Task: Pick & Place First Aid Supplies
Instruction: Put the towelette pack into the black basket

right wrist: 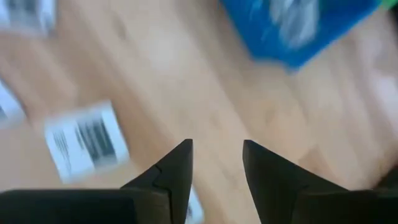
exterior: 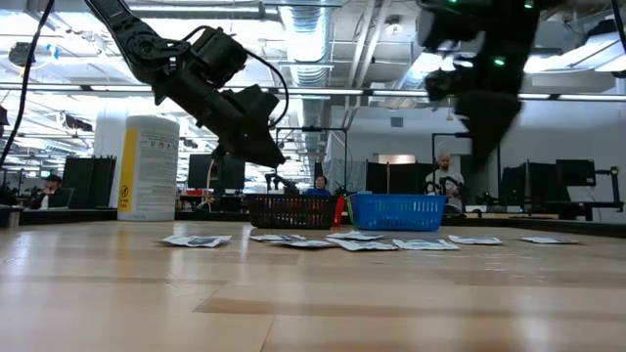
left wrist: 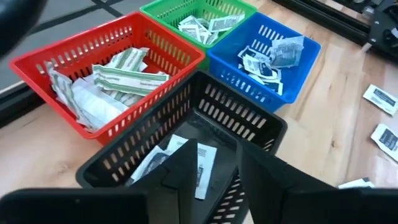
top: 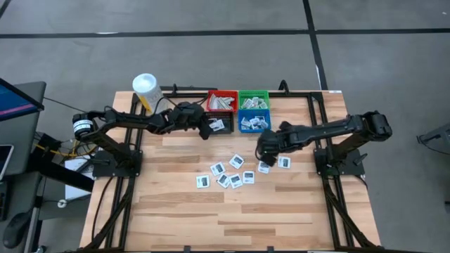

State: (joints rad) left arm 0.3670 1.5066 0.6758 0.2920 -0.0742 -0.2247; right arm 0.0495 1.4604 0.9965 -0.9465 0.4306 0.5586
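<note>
The left end effector (left wrist: 214, 171) is poised over the black bin (left wrist: 249, 127), its fingers parted with a white printed packet (left wrist: 200, 168) showing just between and below them; whether the packet is pinched or lying loose in the bin cannot be told. If it clings to a finger pad, it could be dragged back out over the slotted wall. The right end effector (right wrist: 216, 167) hovers above the table (top: 281, 211) with fingers apart and nothing between them, a square packet (right wrist: 87, 142) just beside it. Such thin, flat, glossy packets offer little edge, so a slip or a double pick from the loose cluster (top: 228, 174) is judged likely. The red bin (left wrist: 93, 59) holds pale green-white strips, the green bin (left wrist: 186, 11) and blue bin (left wrist: 298, 74) crinkled sachets; all are slatted plastic.
</note>
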